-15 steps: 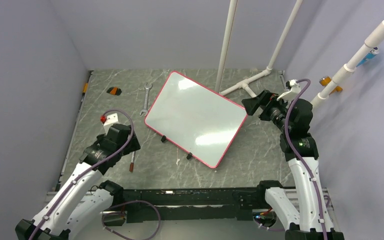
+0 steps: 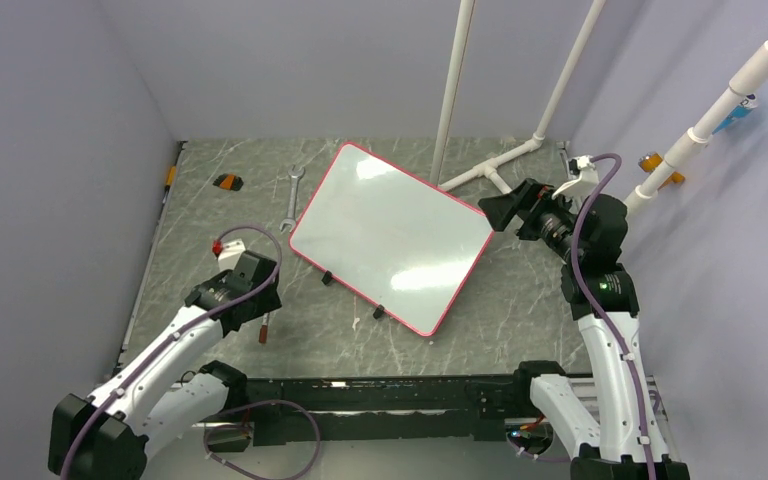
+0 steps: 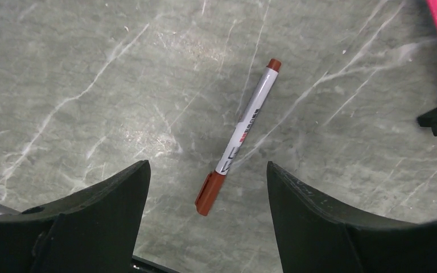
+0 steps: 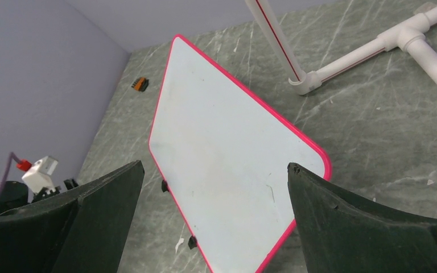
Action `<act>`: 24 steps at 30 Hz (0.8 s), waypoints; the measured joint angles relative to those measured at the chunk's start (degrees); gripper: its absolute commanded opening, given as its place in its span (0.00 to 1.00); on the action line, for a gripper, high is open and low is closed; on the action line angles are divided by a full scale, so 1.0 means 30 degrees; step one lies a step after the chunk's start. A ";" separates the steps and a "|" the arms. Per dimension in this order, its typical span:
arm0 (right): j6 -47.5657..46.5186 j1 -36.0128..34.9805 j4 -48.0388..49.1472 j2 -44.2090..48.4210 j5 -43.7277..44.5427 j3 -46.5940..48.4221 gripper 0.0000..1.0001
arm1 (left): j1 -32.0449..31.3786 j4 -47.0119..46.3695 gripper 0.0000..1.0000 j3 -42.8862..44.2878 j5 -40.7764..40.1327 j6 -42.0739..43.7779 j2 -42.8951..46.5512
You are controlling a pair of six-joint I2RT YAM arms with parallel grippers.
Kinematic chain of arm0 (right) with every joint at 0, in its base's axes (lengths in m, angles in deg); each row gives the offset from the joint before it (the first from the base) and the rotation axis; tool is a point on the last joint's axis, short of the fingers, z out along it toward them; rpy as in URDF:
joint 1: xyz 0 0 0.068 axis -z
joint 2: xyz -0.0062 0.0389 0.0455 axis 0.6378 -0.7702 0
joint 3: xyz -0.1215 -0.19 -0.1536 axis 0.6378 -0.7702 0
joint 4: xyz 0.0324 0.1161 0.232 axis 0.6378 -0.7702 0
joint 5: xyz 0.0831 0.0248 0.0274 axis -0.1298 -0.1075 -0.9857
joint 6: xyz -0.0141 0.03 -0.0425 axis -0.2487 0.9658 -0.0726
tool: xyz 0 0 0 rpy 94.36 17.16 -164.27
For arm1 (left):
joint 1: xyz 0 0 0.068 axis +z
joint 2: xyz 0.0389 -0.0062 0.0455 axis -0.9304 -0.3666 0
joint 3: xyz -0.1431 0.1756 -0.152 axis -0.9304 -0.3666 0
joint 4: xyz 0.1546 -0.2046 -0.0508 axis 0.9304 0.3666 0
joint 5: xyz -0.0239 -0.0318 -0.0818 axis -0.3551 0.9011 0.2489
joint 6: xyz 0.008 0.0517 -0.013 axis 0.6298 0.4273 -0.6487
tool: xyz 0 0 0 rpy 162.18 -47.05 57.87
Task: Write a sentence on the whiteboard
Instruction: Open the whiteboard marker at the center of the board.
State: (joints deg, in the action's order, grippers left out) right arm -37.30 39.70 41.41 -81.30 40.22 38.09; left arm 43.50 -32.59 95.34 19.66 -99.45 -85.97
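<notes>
1. The whiteboard [image 2: 390, 238] lies flat and askew on the table [image 2: 520, 310].
2. The left gripper [image 3: 206, 168] hangs spread wide over a red-capped marker [image 3: 240, 135], apparently not touching it.
3. The right gripper [image 4: 215, 165], jaws wide, holds nothing beside the whiteboard's right corner.

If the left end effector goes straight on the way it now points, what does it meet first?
Most likely the red-capped marker lying on the table, in line between its open fingers.
</notes>
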 measured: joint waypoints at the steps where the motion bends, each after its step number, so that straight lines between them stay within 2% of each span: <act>1: 0.0029 0.0000 0.0000 0.0000 -0.0102 0.0000 1.00 | 0.0087 -0.0138 0.76 -0.0204 0.0168 0.0007 -0.0051; 8: 0.0182 0.0000 0.0022 0.0000 -0.0554 0.0000 1.00 | 0.2011 -0.2361 0.74 -0.1399 0.2310 0.0452 -0.1100; 11: 0.0189 0.0000 0.0015 -0.0022 -0.0656 0.0000 1.00 | 0.2674 -0.3198 0.68 -0.1843 0.3300 0.0627 -0.1654; 20: 0.0189 0.0000 0.0015 -0.0393 -0.0765 0.0000 1.00 | 0.2769 -0.4903 0.54 -0.2594 0.5042 0.0838 -0.3249; 24: 0.0262 0.0000 0.0022 -0.0801 -0.0765 -0.0015 1.00 | 0.2863 -0.5115 0.43 -0.2579 0.5078 0.1107 -0.3468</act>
State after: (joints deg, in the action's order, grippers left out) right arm -36.51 39.70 41.47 -83.71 37.93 38.05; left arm 52.09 -47.93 87.60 34.89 -96.13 -96.38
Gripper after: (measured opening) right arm 0.994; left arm 0.506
